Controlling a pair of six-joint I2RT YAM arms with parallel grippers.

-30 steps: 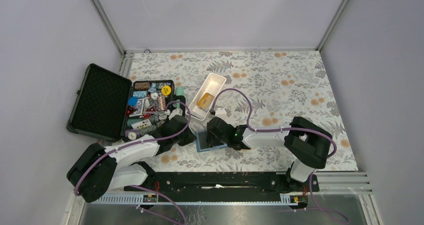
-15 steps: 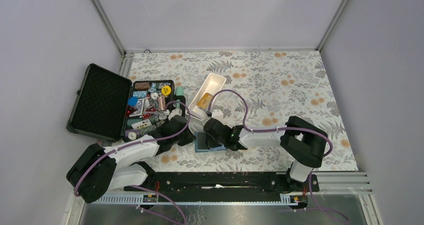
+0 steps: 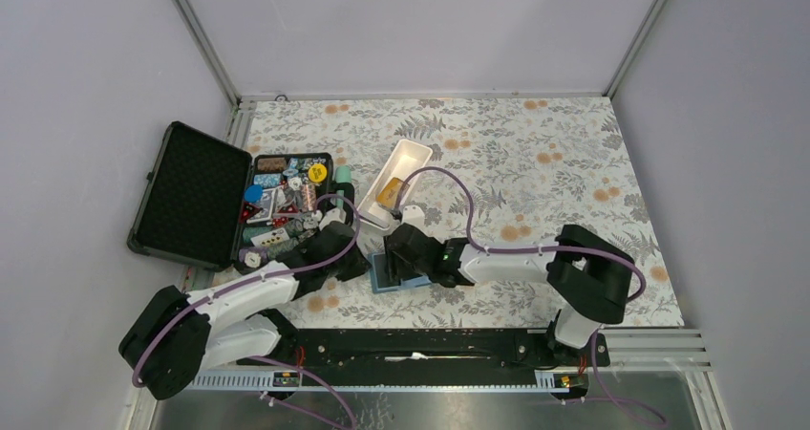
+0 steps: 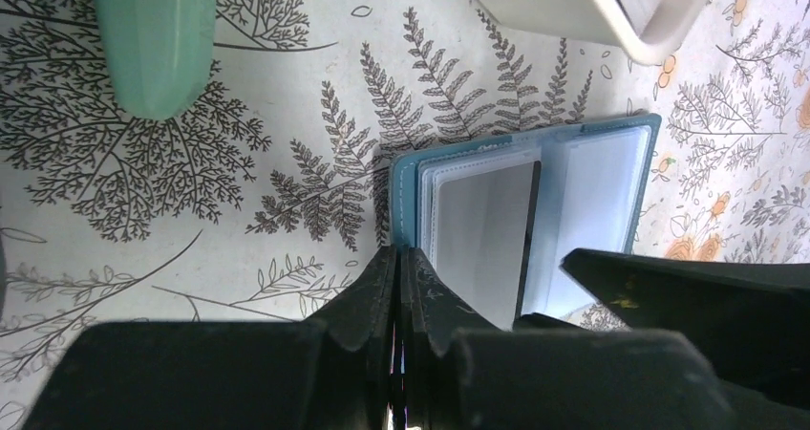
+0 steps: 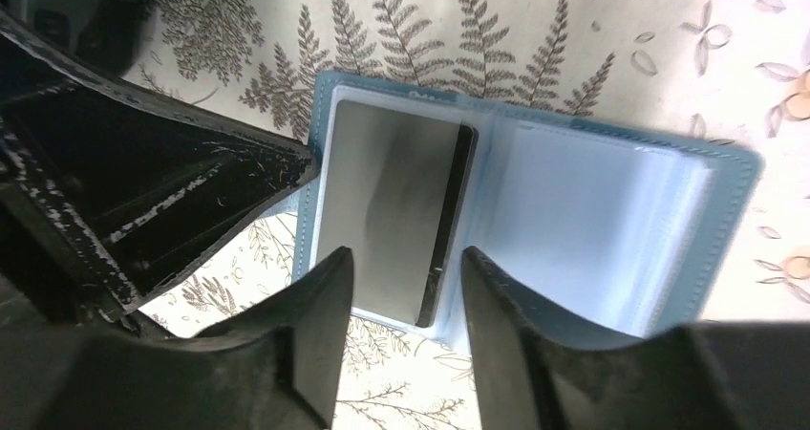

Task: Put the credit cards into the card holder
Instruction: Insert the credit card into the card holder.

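Note:
The teal-blue card holder (image 3: 384, 280) lies open on the floral table. It also shows in the left wrist view (image 4: 406, 177) and the right wrist view (image 5: 611, 210). The dark credit card (image 5: 396, 196) sits in its left page, also seen from the left wrist (image 4: 478, 234). My left gripper (image 4: 398, 253) is shut on the holder's left cover edge (image 3: 361, 262). My right gripper (image 5: 406, 258) is open, with its fingers on either side of the dark card's near end (image 3: 394, 255). The golden-orange credit card (image 3: 390, 193) lies in the white tray.
The long white tray (image 3: 409, 149) stands just behind the holder, and its corner shows in the left wrist view (image 4: 592, 14). A black foam-lined case (image 3: 191, 196) with small trinkets (image 3: 287, 196) is at the left. A mint-green object (image 4: 158, 38) lies near the left gripper.
My right gripper has barely moved over the card holder, and the holder is in much the same place. The left gripper has stayed at the holder's left edge.

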